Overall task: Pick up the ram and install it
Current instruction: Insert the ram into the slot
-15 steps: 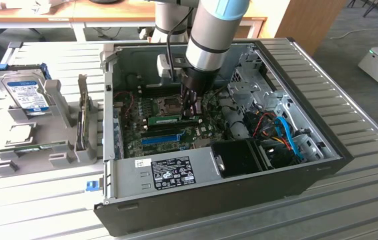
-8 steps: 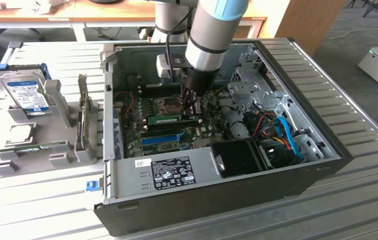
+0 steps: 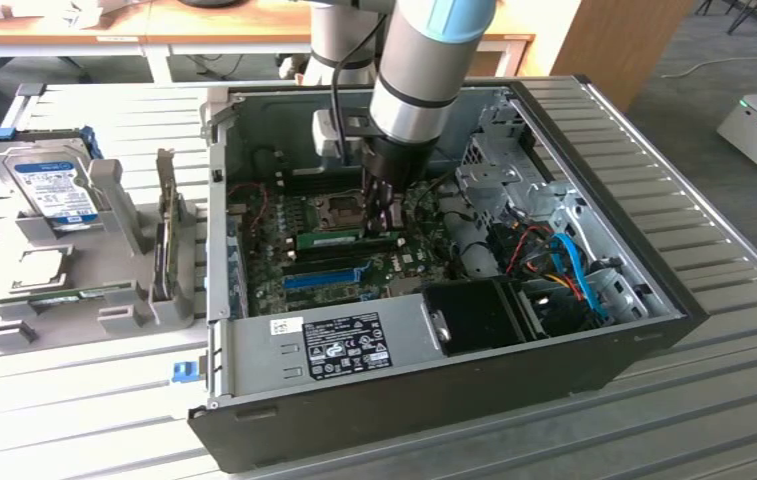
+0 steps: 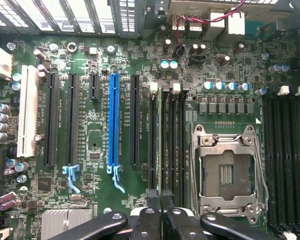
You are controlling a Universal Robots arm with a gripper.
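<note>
Inside the open PC case (image 3: 392, 390), the ram (image 3: 341, 238) stands on edge along a memory slot of the green motherboard (image 3: 269, 262), next to the CPU socket (image 3: 341, 210). From the wrist camera the ram (image 4: 160, 140) is a thin green edge running along a black slot beside the socket (image 4: 225, 170). My gripper (image 3: 384, 225) reaches straight down from the arm into the case. Its dark fingertips (image 4: 152, 199) are pressed together on the near end of the stick, so the gripper (image 4: 160, 200) is shut on the ram.
A bright blue expansion slot (image 4: 113, 120) lies a few slots away from the ram. A black fan housing (image 3: 485, 315) and blue and orange cables (image 3: 572, 275) fill the case's right side. A grey rack with a hard drive (image 3: 51, 185) stands at the exterior view's left.
</note>
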